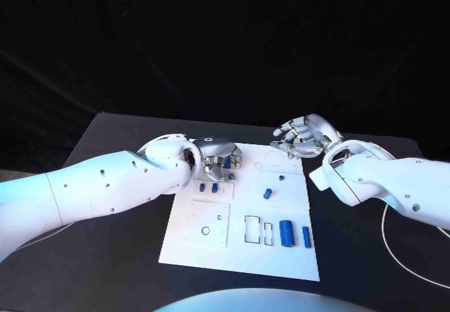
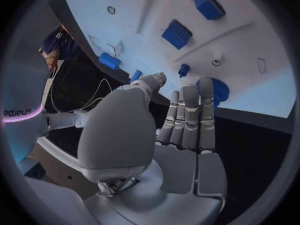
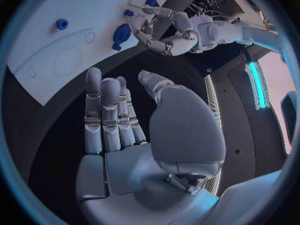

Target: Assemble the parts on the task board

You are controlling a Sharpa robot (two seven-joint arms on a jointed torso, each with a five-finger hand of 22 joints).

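We see the task board (image 1: 242,253) lying in the middle of the black table (image 1: 112,260), a white plate running from the centre of the head view down toward its lower middle. The left hand (image 1: 218,161) hangs over the board's upper left corner, fingers curled downward; a blue part shows at its fingertips, but we cannot tell whether it is pinched or merely beneath them. In the left wrist view, the left hand's fingers (image 2: 190,117) lie straight and close together, pointing at a round blue part (image 2: 217,90) near the board's edge. The right hand (image 1: 302,138) hovers at the board's upper right corner, fingers loosely spread and holding nothing; in its own wrist view the palm is open above dark table beside the board. On the board we count two small blue parts (image 1: 207,187) side by side just below the left hand, one small blue part (image 1: 268,192) in the centre, a tiny one (image 1: 281,177) just above it, and two blue cylinders (image 1: 286,233) lying on their sides at the lower right.
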